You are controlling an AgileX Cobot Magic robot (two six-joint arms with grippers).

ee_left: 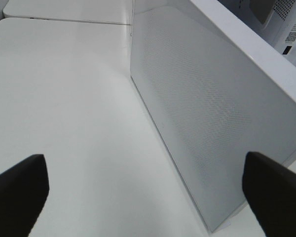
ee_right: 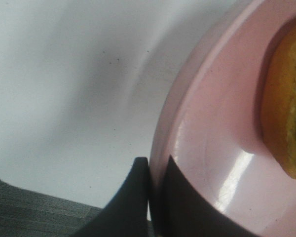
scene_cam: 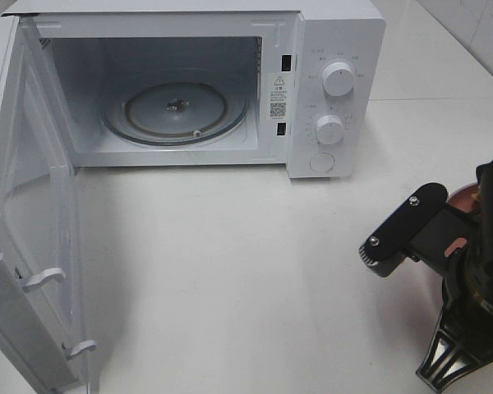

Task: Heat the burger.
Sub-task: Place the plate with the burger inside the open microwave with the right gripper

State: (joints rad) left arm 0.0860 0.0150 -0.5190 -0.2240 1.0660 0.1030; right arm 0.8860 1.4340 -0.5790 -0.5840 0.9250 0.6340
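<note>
The burger [ee_right: 286, 98] lies on the plate [ee_right: 212, 138], front-right of the microwave [scene_cam: 337, 33].

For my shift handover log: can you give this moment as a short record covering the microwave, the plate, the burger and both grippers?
microwave: door swung open, turntable bare
pink plate: off to the right of the microwave
burger: on the pink plate, only partly in view
right gripper: shut on the pink plate's rim
left gripper: open, holding nothing

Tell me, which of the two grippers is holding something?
The right gripper: its jaws pinch the rim of the plate. The left gripper is wide open and empty beside the microwave door.
</note>
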